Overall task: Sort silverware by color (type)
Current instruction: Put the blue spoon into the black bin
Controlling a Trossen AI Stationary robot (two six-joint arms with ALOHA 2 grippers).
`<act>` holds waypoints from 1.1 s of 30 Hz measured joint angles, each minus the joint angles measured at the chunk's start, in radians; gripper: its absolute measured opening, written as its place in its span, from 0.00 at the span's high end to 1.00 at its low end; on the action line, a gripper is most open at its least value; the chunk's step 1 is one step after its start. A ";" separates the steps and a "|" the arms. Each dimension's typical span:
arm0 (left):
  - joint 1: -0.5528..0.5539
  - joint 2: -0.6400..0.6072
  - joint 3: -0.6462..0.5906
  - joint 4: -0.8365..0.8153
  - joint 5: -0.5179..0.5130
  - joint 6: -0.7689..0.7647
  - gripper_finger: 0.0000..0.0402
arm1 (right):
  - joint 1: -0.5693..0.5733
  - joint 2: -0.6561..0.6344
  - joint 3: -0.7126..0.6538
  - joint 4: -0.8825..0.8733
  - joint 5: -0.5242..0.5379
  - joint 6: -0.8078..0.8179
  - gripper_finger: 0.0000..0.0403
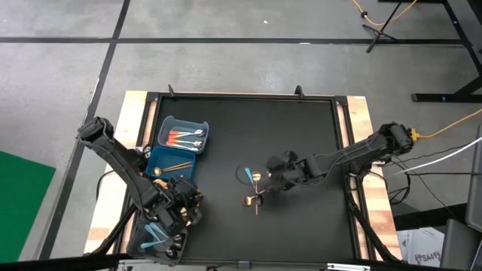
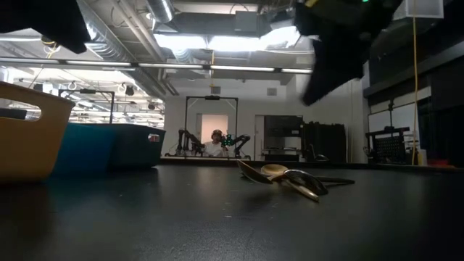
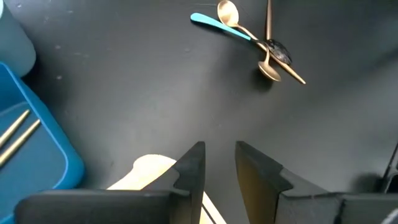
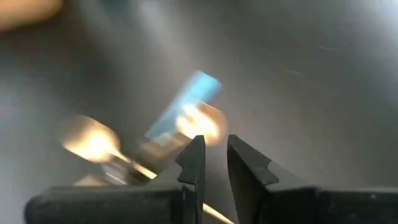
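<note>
A small pile of silverware [image 1: 253, 188] lies on the black table: a light blue piece [image 3: 214, 23] and gold spoons [image 3: 268, 68], crossing one another. My right gripper [image 4: 214, 163] hovers just right of and above the pile, slanting down, open by a narrow gap with nothing between its fingers. The light blue piece [image 4: 186, 102] and a gold spoon bowl [image 4: 200, 124] lie just beyond its fingertips. My left gripper [image 3: 219, 171] stands at the near left, beside the bins and away from the pile, open by a narrow gap and holding nothing.
A blue bin [image 1: 183, 135] with orange-handled pieces stands at the far left. A darker blue bin [image 1: 169, 162] nearer in holds gold pieces. Another bin [image 1: 154, 237] with light blue pieces sits at the near left corner. The low view shows a yellow bin [image 2: 29, 130].
</note>
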 joint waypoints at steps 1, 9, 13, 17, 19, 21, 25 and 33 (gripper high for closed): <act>0.005 0.000 0.000 0.001 0.000 0.006 0.79 | -0.009 -0.001 -0.031 0.111 -0.033 0.001 0.86; 0.027 0.000 0.000 0.003 0.000 0.010 0.79 | -0.034 0.103 -0.154 0.654 -0.205 -0.004 0.86; 0.027 0.000 0.000 0.007 0.000 0.010 0.79 | -0.033 0.161 -0.154 0.659 -0.207 0.018 0.86; 0.027 0.000 0.000 0.007 0.000 0.010 0.79 | -0.033 0.208 -0.154 0.659 -0.205 0.027 0.86; 0.027 0.000 0.000 0.008 0.000 0.010 0.79 | -0.033 0.225 -0.154 0.660 -0.205 0.028 0.86; 0.027 0.000 0.000 0.008 0.000 0.010 0.79 | -0.033 0.238 -0.154 0.658 -0.205 0.028 0.86; 0.027 0.000 0.000 0.010 0.000 0.011 0.79 | -0.033 0.255 -0.154 0.657 -0.203 0.025 0.86; 0.027 0.000 0.000 0.011 0.000 0.011 0.79 | -0.033 0.256 -0.154 0.659 -0.135 0.022 0.86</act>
